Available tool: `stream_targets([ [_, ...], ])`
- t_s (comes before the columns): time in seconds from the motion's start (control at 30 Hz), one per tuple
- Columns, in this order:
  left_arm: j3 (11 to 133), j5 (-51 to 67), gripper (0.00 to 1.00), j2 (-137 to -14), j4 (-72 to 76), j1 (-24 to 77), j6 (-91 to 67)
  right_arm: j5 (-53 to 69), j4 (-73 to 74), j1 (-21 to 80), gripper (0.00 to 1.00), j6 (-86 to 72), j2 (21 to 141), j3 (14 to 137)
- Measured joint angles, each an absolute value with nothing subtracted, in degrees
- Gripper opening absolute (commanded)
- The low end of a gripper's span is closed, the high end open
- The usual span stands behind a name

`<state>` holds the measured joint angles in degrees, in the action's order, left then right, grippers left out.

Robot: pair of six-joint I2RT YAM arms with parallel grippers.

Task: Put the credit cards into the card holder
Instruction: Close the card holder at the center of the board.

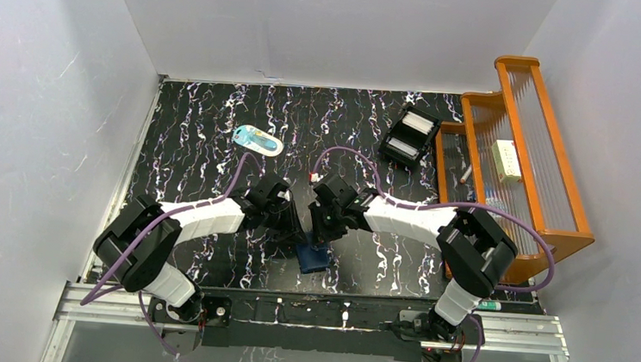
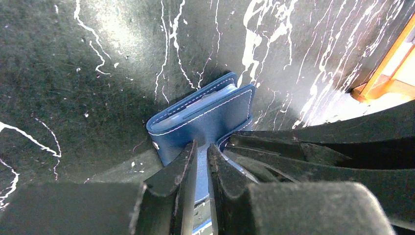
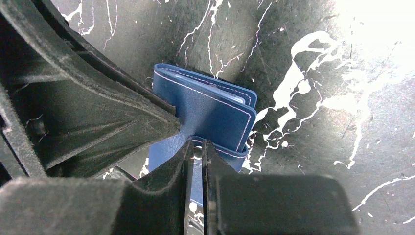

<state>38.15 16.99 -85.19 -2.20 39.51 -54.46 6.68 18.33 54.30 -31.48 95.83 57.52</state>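
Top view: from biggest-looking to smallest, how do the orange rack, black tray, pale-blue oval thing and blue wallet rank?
1. orange rack
2. black tray
3. pale-blue oval thing and blue wallet, unranked: the wallet is partly hidden.

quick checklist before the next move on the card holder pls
1. left gripper grip on the card holder: not ok, jaws stand slightly apart over its blue face.
2. right gripper grip: ok, jaws nearly together on the blue flap.
3. Holder open for loading: not ok, its covers lie folded together.
4. credit cards inside: cannot tell, only pale pocket edges show between the covers.
5. Cards left outside: cannot tell, white pieces lie in the black tray but are too small to identify.
6. Room between the grippers: cannot tell, they stand side by side at the holder.
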Motion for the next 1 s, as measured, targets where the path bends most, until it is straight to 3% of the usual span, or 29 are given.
stream_targets([
  [1.0, 39.2, 17.34, 0.13, -86.24, -2.83, 39.51, -54.61, 1.45, 22.48, 57.19, 0.21, -31.09, 95.2, 58.85],
])
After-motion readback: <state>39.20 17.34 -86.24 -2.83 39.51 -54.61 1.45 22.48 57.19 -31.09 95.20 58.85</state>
